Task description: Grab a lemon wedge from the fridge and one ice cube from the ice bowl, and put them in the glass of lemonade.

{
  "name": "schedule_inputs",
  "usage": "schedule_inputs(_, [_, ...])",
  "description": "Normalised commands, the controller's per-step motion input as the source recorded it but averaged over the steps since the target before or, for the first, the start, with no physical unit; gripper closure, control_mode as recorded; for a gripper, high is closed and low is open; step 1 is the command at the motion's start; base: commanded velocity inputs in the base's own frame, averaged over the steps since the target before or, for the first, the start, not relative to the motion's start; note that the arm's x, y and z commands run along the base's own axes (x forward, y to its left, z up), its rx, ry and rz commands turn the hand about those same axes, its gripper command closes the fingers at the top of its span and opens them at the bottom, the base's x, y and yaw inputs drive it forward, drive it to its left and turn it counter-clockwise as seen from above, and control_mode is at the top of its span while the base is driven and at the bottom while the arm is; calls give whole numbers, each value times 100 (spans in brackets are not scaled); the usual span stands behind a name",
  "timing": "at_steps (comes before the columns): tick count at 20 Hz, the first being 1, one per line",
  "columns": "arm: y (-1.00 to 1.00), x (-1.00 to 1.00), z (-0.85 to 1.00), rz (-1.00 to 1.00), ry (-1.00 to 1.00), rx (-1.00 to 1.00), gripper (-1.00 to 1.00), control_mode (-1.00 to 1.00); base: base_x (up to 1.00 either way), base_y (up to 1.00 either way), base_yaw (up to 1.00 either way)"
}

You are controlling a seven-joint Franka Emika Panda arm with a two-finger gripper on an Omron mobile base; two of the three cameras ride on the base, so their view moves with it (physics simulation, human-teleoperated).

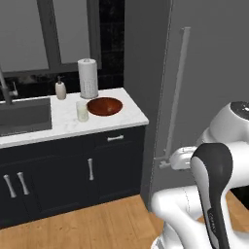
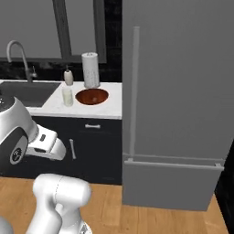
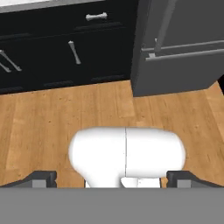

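Observation:
The grey fridge [image 1: 209, 73] [image 2: 183, 91] stands shut to the right of the counter, its long bar handle [image 1: 177, 92] [image 2: 135, 91] running vertically. The lemon wedge is hidden. On the white counter, the reddish-brown ice bowl [image 1: 104, 106] [image 2: 92, 96] sits near the fridge, with the glass of lemonade [image 1: 82, 111] [image 2: 67, 97] just to its left. I cannot make out what lies in the bowl. My gripper [image 3: 112, 179] is open, its fingertips wide apart, held low and pointing down at the floor in front of the fridge [image 3: 175, 74]. Nothing is between the fingers.
A paper-towel roll [image 1: 88, 78] and a soap bottle [image 1: 60, 89] stand behind the bowl and glass. A sink [image 1: 24, 115] with a faucet [image 2: 18, 50] lies further left. Dark navy cabinets [image 1: 73, 170] run below the counter. Wooden floor [image 3: 43, 127] spreads in front.

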Motion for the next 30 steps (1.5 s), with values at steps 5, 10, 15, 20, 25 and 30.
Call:
schedule_inputs(5, [0, 0, 0, 0, 0, 0, -100, 100, -77, -82, 0])
schedule_inputs(10, [0, 0, 0, 0, 0, 0, -100, 100, -16, -44, 1])
schedule_inputs(15, [0, 0, 0, 0, 0, 0, -100, 100, 30, 0, 2])
schedule_inputs(20, [0, 0, 0, 0, 0, 0, -100, 100, 52, 0, 1])
schedule_inputs(25, [0, 0, 0, 0, 0, 0, -100, 100, 36, -6, 1])
schedule_inputs(30, [0, 0, 0, 0, 0, 0, -100, 100, 0, -33, 0])
